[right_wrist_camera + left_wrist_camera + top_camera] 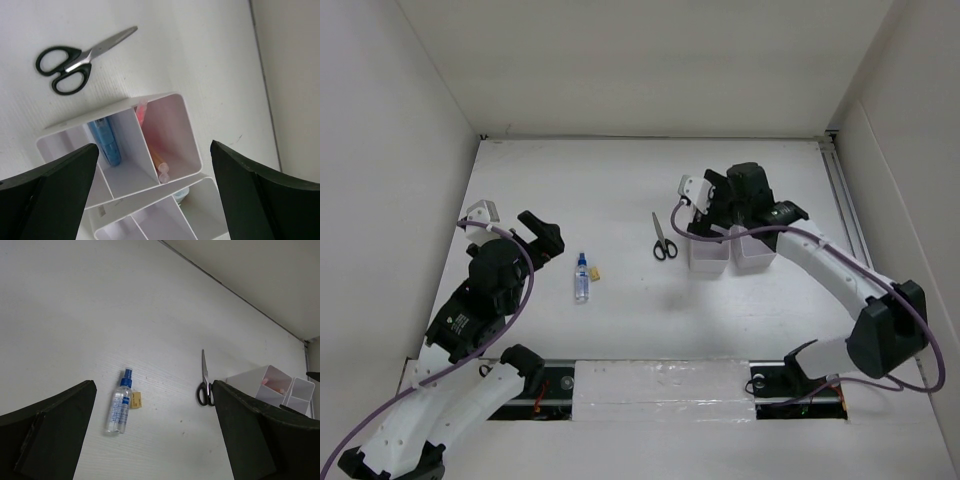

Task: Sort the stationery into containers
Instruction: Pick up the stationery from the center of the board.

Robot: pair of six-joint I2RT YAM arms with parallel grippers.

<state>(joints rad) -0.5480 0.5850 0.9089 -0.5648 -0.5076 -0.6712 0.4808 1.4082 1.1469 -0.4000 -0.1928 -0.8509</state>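
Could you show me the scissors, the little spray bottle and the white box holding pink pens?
scissors (83, 60), right wrist view, at the pivot.
spray bottle (118, 410), left wrist view, on the clear body.
white box (252, 385), left wrist view, on its outer wall.

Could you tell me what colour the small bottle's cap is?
Blue; the bottle and its cap show best in the left wrist view.

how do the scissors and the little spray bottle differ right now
The scissors have black handles and metal blades; the bottle is clear with a blue cap. The scissors lie close beside the white boxes; the bottle lies well apart from them, with a small tan piece beside it. Both lie flat on the table, outside the boxes.
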